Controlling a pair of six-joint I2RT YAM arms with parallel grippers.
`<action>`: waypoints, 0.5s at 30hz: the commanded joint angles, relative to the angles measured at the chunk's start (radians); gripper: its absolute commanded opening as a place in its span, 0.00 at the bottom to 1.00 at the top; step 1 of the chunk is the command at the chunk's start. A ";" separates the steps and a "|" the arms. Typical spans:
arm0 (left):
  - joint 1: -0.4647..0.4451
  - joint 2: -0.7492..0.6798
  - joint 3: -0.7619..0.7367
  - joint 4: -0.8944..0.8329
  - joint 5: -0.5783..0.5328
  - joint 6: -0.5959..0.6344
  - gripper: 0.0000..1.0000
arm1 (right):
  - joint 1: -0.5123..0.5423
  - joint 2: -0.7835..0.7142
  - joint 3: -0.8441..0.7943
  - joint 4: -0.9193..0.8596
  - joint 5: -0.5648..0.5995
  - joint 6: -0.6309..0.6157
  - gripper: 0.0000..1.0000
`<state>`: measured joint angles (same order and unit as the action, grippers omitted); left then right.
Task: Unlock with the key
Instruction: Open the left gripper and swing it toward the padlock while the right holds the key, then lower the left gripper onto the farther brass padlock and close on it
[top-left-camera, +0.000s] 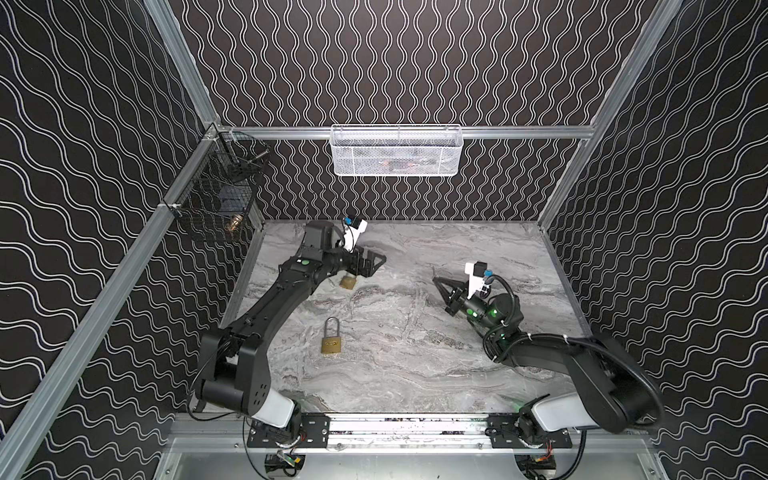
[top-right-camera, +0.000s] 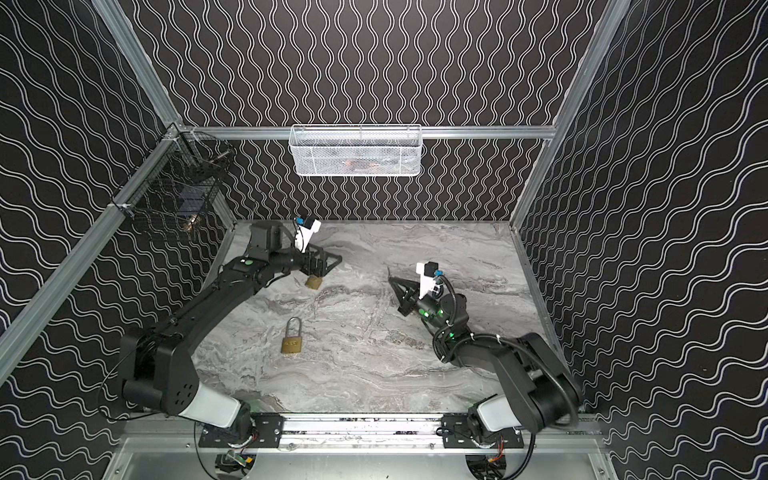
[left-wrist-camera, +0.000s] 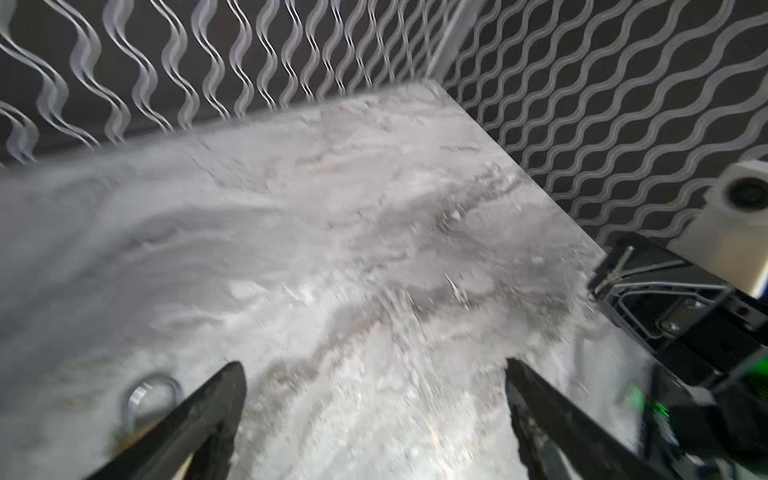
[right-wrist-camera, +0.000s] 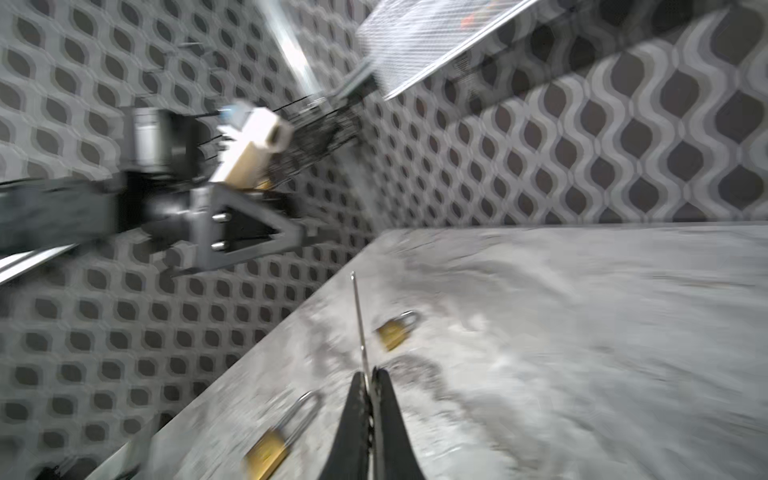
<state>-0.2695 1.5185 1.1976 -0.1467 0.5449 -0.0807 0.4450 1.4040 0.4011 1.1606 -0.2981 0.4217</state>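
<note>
Two jobs: wide-spread left fingers (left-wrist-camera: 199, 415) should clamp the small padlock (top-left-camera: 348, 282) lying well below them, steadying it before the key (right-wrist-camera: 358, 316), pinched between the right fingers (right-wrist-camera: 388, 415), goes in.

A grey marbled desk (top-left-camera: 415, 365) forms the floor of the booth. Black walls (top-left-camera: 395, 62) with white wavy lines close it in on three sides, set in an aluminium frame (top-left-camera: 498, 132). A white mesh basket (top-left-camera: 397, 151) hangs on the back rail, with something reddish and indistinct inside. At the left back corner hangs a black wire basket (top-left-camera: 216, 195); a small brassy thing (top-left-camera: 234, 224) lies low in it, too dim to name.
</note>
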 joint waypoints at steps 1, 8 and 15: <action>-0.002 0.014 -0.031 -0.007 -0.170 -0.104 0.99 | 0.003 -0.066 -0.010 -0.267 0.293 -0.056 0.00; -0.102 0.196 0.159 -0.369 -0.647 -0.046 0.99 | 0.026 -0.098 0.014 -0.377 0.387 -0.059 0.00; -0.077 0.437 0.320 -0.535 -0.742 -0.065 0.83 | 0.027 -0.032 0.027 -0.250 0.113 -0.074 0.00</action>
<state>-0.3653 1.9064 1.4883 -0.5716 -0.1440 -0.1474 0.4702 1.3533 0.4107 0.8337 -0.0555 0.3630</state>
